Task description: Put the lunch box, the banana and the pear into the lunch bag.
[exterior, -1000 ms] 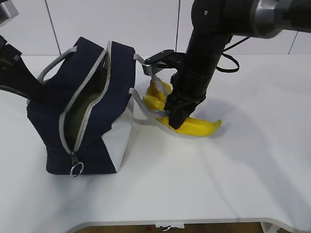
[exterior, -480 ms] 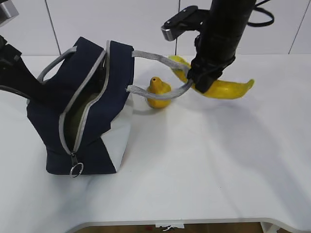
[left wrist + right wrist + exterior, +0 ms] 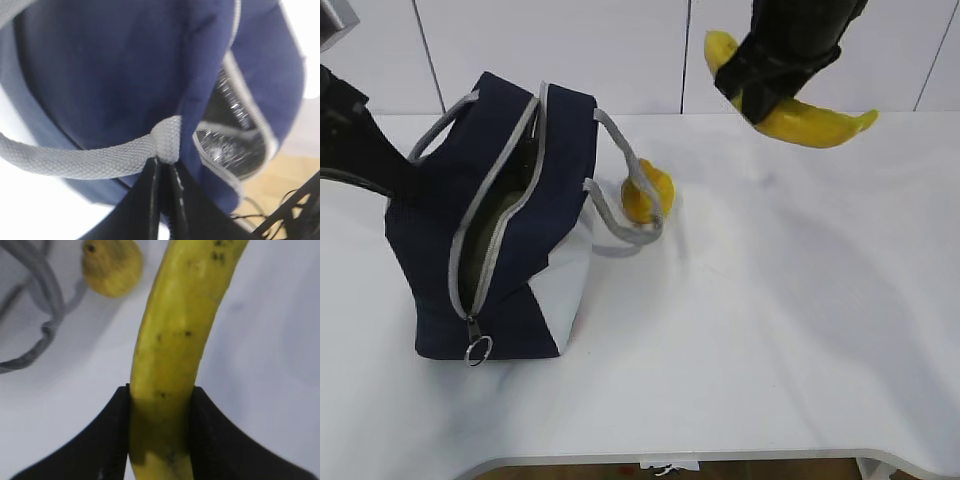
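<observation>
A: Which step? B: Banana point(image 3: 800, 118) held aloft, right of the bag point(image 3: 495, 215), clamped in the right hand point(image 3: 160, 405); left hand point(image 3: 165, 172) pinches a handle point(image 3: 75, 155).
A: Next? B: Probably carry it over the bag's open zipper.

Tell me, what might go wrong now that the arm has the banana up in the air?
The banana is pinched only near its middle by the right gripper, so it could twist or slip. It is longer than the narrow zipper opening of the lunch bag is wide, so an end may catch on the edge. The bag's grey handle droops against the pear and could snag the later pickup.
</observation>
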Robot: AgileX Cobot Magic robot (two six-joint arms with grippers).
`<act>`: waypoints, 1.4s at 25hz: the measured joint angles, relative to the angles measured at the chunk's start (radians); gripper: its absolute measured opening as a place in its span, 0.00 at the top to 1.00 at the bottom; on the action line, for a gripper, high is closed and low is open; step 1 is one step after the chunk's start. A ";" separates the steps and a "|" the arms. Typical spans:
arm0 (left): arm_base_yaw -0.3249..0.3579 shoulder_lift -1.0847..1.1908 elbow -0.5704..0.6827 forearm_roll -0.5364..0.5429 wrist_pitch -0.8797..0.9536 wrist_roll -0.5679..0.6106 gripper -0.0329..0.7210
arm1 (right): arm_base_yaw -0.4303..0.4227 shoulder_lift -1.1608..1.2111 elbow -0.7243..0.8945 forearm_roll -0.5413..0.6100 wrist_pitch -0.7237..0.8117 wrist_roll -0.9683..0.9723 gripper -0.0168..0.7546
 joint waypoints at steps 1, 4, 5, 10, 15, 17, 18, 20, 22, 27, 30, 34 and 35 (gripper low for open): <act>0.000 0.000 0.000 -0.020 0.000 0.000 0.96 | 0.000 -0.008 -0.019 0.056 0.003 0.010 0.65; 0.000 0.000 0.000 -0.060 0.000 0.000 0.96 | 0.000 -0.013 -0.093 0.243 0.014 0.016 0.66; 0.000 0.000 0.000 -0.065 0.000 0.000 0.96 | 0.000 -0.013 -0.115 0.288 0.016 0.018 0.66; 0.000 0.000 0.000 -0.117 0.000 0.000 0.96 | 0.000 -0.016 -0.181 0.635 0.011 0.022 0.66; 0.000 0.002 0.000 -0.162 0.000 0.000 0.96 | 0.009 0.024 -0.188 0.920 -0.037 -0.009 0.66; 0.000 0.002 0.000 -0.170 0.000 0.000 0.96 | 0.015 0.055 -0.188 0.975 -0.049 -0.017 0.66; 0.000 0.002 0.000 -0.175 0.000 0.000 0.96 | 0.017 0.079 -0.188 0.995 -0.057 -0.020 0.66; 0.000 0.002 0.000 -0.185 0.000 0.000 0.96 | 0.025 0.112 -0.188 1.031 -0.074 -0.023 0.66; 0.000 0.002 0.000 -0.204 0.000 -0.002 0.96 | 0.032 0.153 -0.188 1.047 -0.087 -0.031 0.66; 0.000 0.002 0.000 -0.254 0.000 -0.003 0.96 | 0.034 0.227 -0.188 1.065 -0.103 -0.037 0.66; 0.000 0.002 0.000 -0.256 -0.003 -0.003 0.96 | 0.034 0.250 -0.188 1.079 -0.120 -0.039 0.66; 0.000 0.002 0.000 -0.265 0.010 -0.003 0.96 | 0.034 0.280 -0.188 0.992 -0.117 -0.037 0.66; 0.000 0.002 0.000 -0.269 0.015 -0.003 0.96 | 0.034 0.287 -0.188 0.956 -0.116 -0.029 0.66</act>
